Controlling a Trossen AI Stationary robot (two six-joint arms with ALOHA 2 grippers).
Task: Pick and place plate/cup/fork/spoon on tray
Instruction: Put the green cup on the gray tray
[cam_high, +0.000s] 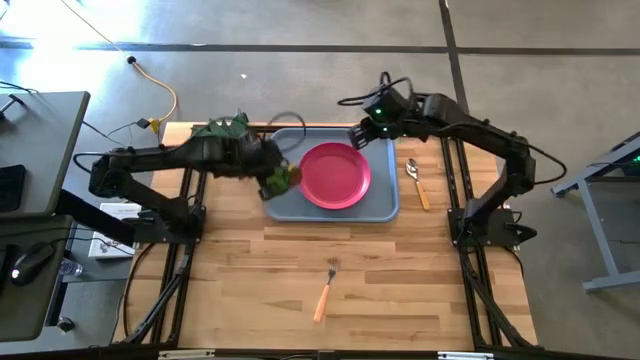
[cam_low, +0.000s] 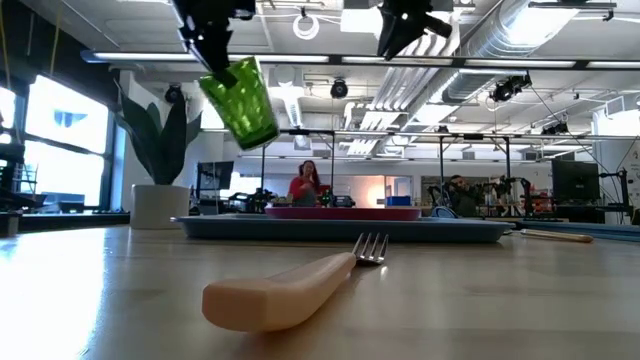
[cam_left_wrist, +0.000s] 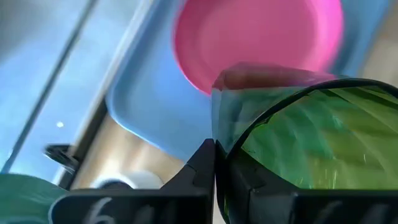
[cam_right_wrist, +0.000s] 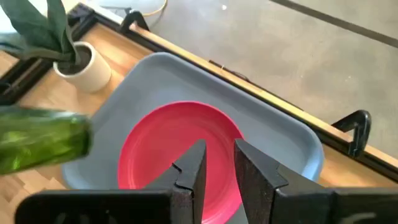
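Centre of the high view: large light blue-grey rectangular tray (cam_high: 385, 207) lying on the pale wooden bench (cam_high: 400, 280), already carrying the round flat pink-red plate (cam_high: 335, 175) at about its middle, presumably to leave both sides of the tray free for smaller pieces.

Just left of the plate, over the tray's left edge: left gripper (cam_high: 277, 172) with fingers clamped shut on the rim wall of the small translucent dark green cup (cam_high: 281, 179). Seen in the upper left of the low view hanging tilted, well above the bench, mouth turned sideways by the pinch on one wall; judged to be a carry toward the bare tray corner, not yet set down.

Above the plate's upper right edge in the high view: right gripper (cam_high: 360, 135), fingers slightly parted and holding nothing, raised clear, probably parked so as not to block the cup's path.

Right of the tray, on the bench: slim spoon with rounded silver bowl and orange handle (cam_high: 418, 183), untouched. Lower centre, well apart from the tray: slim fork with silver tines and orange handle (cam_high: 325, 289), likewise waiting.

Upper left of the tray: leafy green plant in a white pot (cam_low: 158, 170), close to the cup's route, so a likely snag.
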